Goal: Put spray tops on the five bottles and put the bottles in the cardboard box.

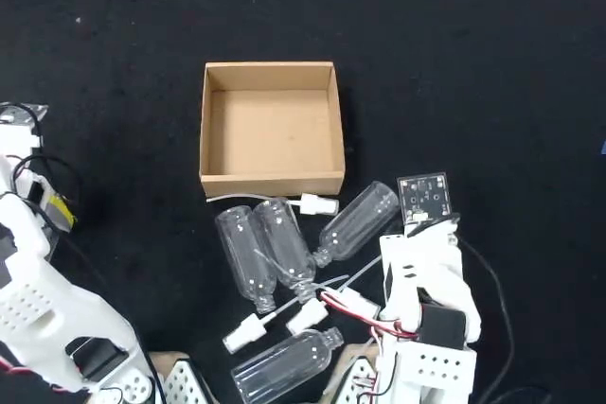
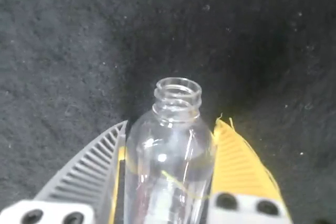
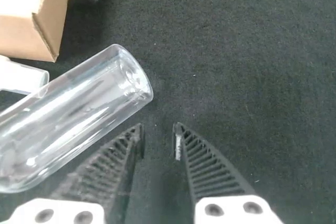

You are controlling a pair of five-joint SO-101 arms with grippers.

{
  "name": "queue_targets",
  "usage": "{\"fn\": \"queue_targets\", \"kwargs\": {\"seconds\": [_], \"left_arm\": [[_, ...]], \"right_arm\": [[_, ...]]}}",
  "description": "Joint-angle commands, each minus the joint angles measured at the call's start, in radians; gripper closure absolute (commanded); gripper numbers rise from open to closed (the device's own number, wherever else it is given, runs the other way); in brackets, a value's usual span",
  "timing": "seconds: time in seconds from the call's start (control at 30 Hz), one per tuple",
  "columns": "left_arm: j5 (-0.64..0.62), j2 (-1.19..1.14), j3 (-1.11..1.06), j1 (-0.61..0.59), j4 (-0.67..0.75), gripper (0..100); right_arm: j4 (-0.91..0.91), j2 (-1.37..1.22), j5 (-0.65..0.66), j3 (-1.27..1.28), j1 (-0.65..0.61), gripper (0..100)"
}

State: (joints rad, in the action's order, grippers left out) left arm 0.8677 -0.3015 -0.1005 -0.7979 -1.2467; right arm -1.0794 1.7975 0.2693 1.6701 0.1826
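Note:
The open cardboard box point(image 1: 272, 130) sits mid-table with nothing inside. In front of it lie three clear capless bottles point(image 1: 248, 254) point(image 1: 286, 241) point(image 1: 358, 222). A fourth capless bottle point(image 1: 284, 364) lies at the near edge, and my left gripper point(image 2: 173, 124) is shut on a fifth bottle's body point(image 2: 168, 166), the open neck pointing away. White spray tops lie loose: one by the box front point(image 1: 317, 203), others near the bottle necks point(image 1: 246, 331) point(image 1: 305, 316) point(image 1: 355, 302). My right gripper point(image 3: 158, 128) point(image 1: 423, 198) stands narrowly open, holding nothing, just beside the base of the rightmost bottle point(image 3: 73, 114).
Black cloth covers the table point(image 1: 492, 73). The box corner point(image 3: 31, 14) and a spray top point(image 3: 16, 77) lie close to the right gripper. The left arm's body point(image 1: 47, 309) fills the near left corner. Open room lies right of and behind the box.

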Motion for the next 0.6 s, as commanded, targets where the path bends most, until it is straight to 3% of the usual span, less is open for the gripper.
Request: {"fn": "queue_targets", "kwargs": {"seconds": [0.0, 0.1, 0.4, 0.57], "left_arm": [[0.135, 0.017, 0.018, -0.018, -0.008, 95], [0.216, 0.017, 0.015, -0.044, -0.008, 96], [0.232, 0.068, -0.01, -0.044, 0.002, 94], [0.298, 0.066, -0.015, -0.033, -0.006, 70]], "right_arm": [[-0.003, 0.097, -0.003, -0.005, -0.017, 91.0], [-0.002, 0.097, -0.003, -0.005, -0.017, 91.0], [-0.002, 0.097, -0.003, -0.005, -0.017, 91.0], [-0.003, 0.097, -0.003, -0.005, -0.017, 91.0]]}}
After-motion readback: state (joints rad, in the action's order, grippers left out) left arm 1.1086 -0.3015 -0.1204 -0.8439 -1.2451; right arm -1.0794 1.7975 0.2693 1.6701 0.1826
